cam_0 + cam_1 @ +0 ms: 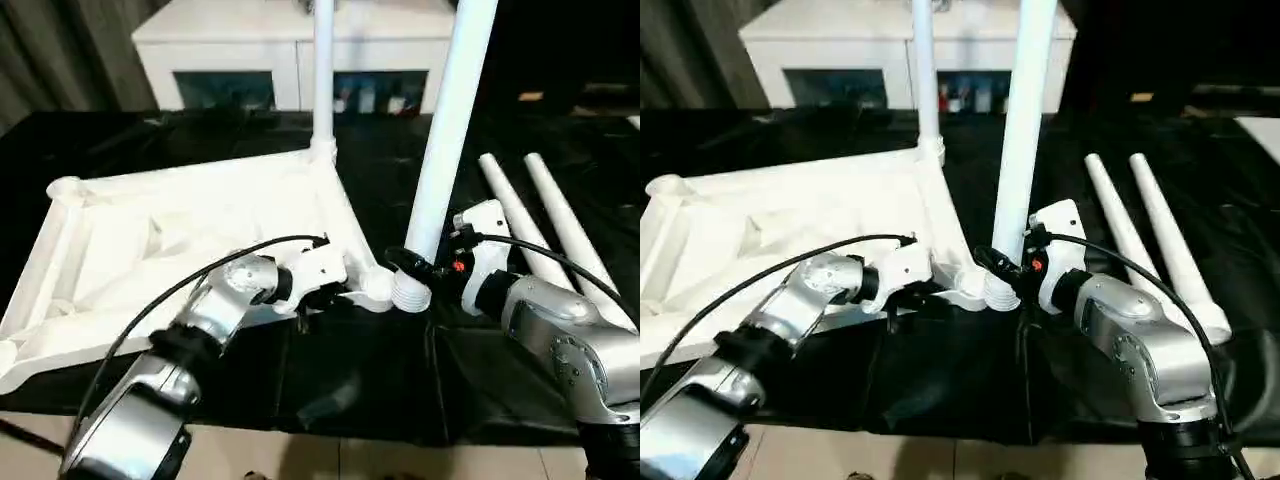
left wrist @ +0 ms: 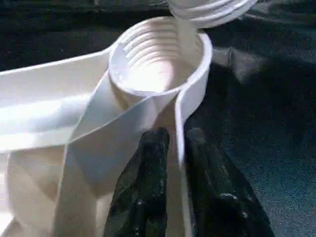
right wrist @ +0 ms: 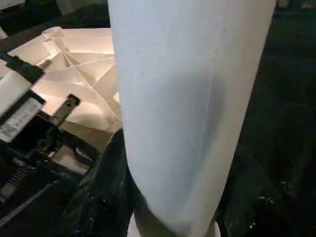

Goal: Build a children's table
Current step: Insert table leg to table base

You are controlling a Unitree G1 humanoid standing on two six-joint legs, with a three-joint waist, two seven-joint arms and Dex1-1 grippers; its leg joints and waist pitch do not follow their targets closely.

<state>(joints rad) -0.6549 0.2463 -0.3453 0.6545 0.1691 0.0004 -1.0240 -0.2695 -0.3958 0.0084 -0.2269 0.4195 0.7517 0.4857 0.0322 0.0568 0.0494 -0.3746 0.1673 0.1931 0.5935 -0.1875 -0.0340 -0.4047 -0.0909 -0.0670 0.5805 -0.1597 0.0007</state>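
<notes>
The white tabletop (image 1: 180, 240) lies underside up on the black table. One leg (image 1: 322, 80) stands upright in its far corner socket. My left gripper (image 1: 318, 298) is shut on the thin rim just behind the near right corner socket (image 2: 158, 59), with a finger (image 2: 148, 187) on each side. My right gripper (image 1: 415, 268) is shut on a second leg (image 1: 445, 150), holding it upright. That leg's threaded end (image 1: 410, 290) hangs just beside and slightly above the socket, not inside it. The right wrist view shows this leg (image 3: 187, 98) close up.
Two loose legs (image 1: 520, 230) (image 1: 575, 235) lie side by side on the black table to my right. A white cabinet (image 1: 290, 50) with dark glass doors stands behind the table. The table's front edge (image 1: 330, 435) runs under my forearms.
</notes>
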